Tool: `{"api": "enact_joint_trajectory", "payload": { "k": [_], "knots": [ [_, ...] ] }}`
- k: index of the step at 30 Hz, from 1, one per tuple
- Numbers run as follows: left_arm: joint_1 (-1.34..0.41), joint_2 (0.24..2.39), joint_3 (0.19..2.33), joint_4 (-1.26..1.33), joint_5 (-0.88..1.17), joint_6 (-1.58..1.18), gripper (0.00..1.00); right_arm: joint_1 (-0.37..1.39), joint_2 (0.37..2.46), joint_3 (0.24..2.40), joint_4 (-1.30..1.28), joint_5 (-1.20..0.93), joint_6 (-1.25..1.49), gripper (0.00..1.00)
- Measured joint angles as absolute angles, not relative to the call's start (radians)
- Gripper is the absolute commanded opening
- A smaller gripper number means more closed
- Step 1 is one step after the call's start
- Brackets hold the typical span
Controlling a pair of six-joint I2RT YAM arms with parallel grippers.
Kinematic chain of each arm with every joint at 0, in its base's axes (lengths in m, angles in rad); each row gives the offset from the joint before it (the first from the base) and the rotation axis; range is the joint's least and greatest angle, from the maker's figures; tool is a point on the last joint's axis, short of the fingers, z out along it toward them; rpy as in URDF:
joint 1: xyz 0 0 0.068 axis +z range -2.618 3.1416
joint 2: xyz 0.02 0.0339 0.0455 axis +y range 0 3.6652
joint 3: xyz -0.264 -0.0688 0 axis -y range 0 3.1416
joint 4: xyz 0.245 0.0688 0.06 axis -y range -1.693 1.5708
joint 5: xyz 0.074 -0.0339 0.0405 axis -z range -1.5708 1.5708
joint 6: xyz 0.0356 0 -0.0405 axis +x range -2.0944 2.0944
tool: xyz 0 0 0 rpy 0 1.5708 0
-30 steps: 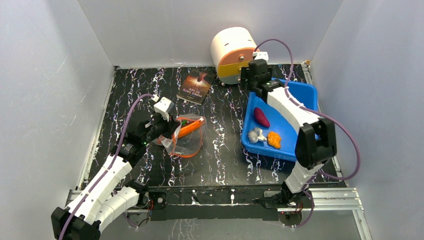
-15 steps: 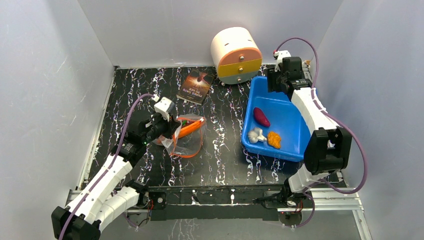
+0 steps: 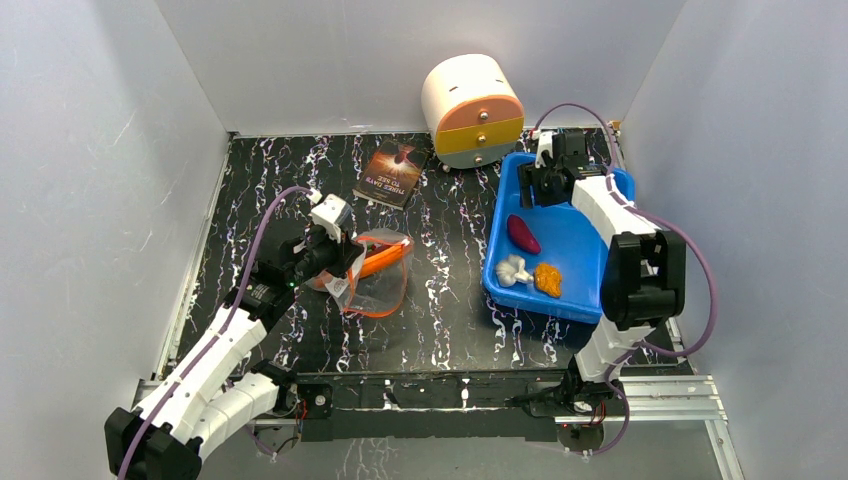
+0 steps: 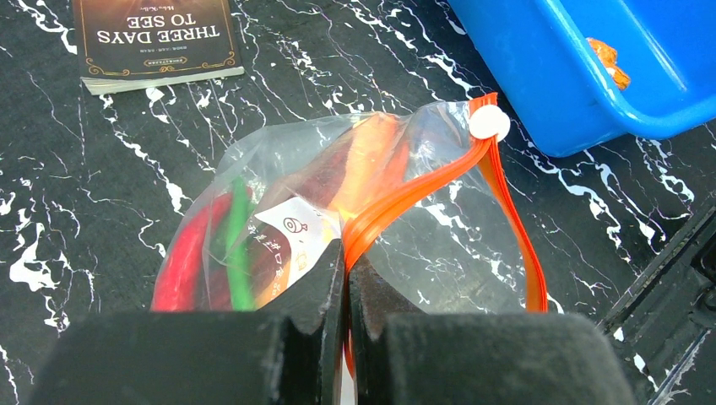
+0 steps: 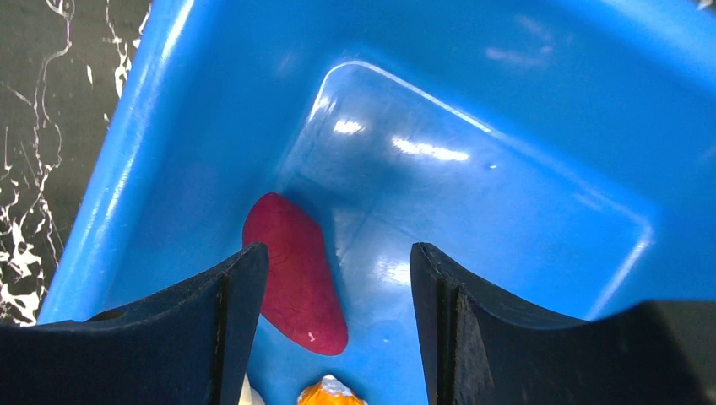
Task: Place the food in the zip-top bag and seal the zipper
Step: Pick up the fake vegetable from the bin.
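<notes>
My left gripper (image 3: 335,262) (image 4: 346,261) is shut on the red-orange zipper (image 4: 422,190) at the mouth of the clear zip-top bag (image 3: 378,280), which lies on the dark table. Inside the bag I see a red chili (image 4: 181,261), a thin green stick (image 4: 239,228) and an orange-brown slice (image 4: 367,164). More food lies in the blue tray (image 3: 545,305): a magenta piece (image 3: 523,234) (image 5: 295,283), a white lump (image 3: 513,269) and orange bits (image 3: 547,278). My right gripper (image 3: 540,187) (image 5: 338,253) hangs open over the tray's far end, just behind the magenta piece, holding nothing.
A dark paperback book (image 3: 392,172) lies at the back of the table. A white and orange round drawer unit (image 3: 472,110) stands by the back wall, next to the tray's far corner. Grey walls close in on three sides.
The right arm swung from the drawer unit to the tray's far right corner, then came back left and down over the tray's far end. The left arm and the bag stayed put.
</notes>
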State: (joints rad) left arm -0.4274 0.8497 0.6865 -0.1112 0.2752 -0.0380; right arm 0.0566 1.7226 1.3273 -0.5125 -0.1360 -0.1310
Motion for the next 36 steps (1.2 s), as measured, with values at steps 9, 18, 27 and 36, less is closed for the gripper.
{"api": "enact_joint_trajectory", "payload": {
  "k": [9,18,27,36],
  "knots": [
    [-0.427,0.855,0.686,-0.112,0.279,-0.038,0.00,0.056,1.884,1.328,-0.572,-0.277,-0.152,0.65],
    [-0.427,0.855,0.686,-0.112,0.278,-0.038,0.00,0.051,1.935,1.346,-0.602,-0.303,-0.165,0.48],
    [-0.427,0.855,0.686,-0.112,0.278,-0.038,0.00,0.052,1.934,1.346,-0.628,-0.245,-0.179,0.41],
    [-0.427,0.861,0.686,-0.112,0.281,-0.041,0.00,0.056,1.934,1.397,-0.706,-0.205,-0.154,0.66]
  ]
}}
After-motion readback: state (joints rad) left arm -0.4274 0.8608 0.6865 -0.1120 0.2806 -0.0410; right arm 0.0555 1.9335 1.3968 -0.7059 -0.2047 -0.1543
